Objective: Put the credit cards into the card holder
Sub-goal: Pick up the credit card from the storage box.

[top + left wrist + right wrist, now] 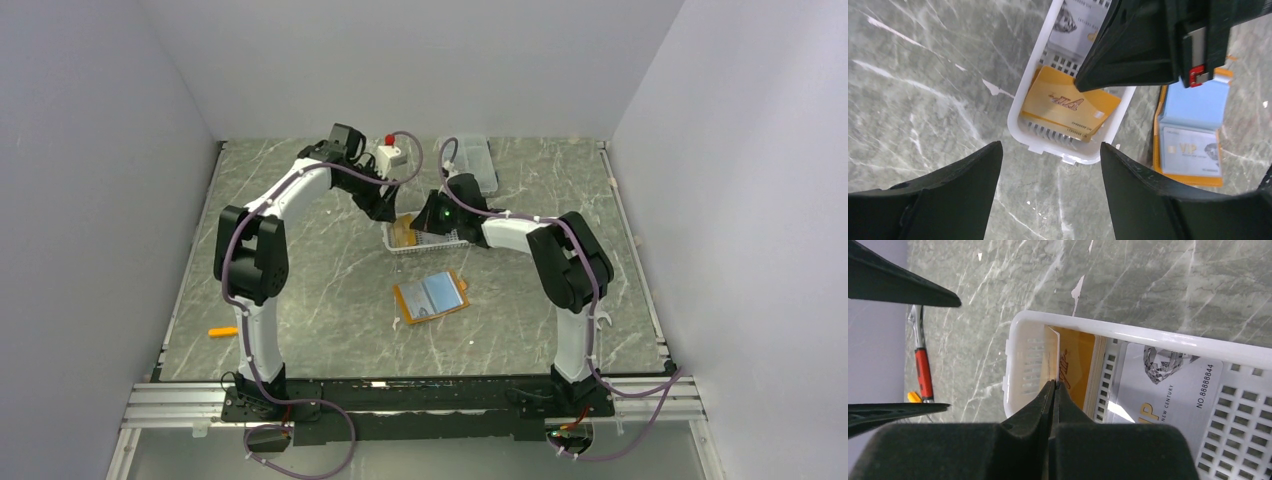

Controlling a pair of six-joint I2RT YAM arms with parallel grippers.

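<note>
Extraction is being attempted inside a white slotted plastic basket, where a thin orange-gold plastic credit card is being pinched by one edge between the closed jaws of the right gripper and is being held tilted off the basket floor. The card is being judged light, stiff and slick, so a firm bite on a bare edge is being favoured over any flat grab. Just beyond the right jaws, a pale silver-grey diamond-printed card is being seen lying flat in the same basket. The left gripper is being held wide open and empty, with the basket's end framed between its jaws. Beside them, the open orange folding card holder is being shown with a silver-grey card already tucked inside.
</note>
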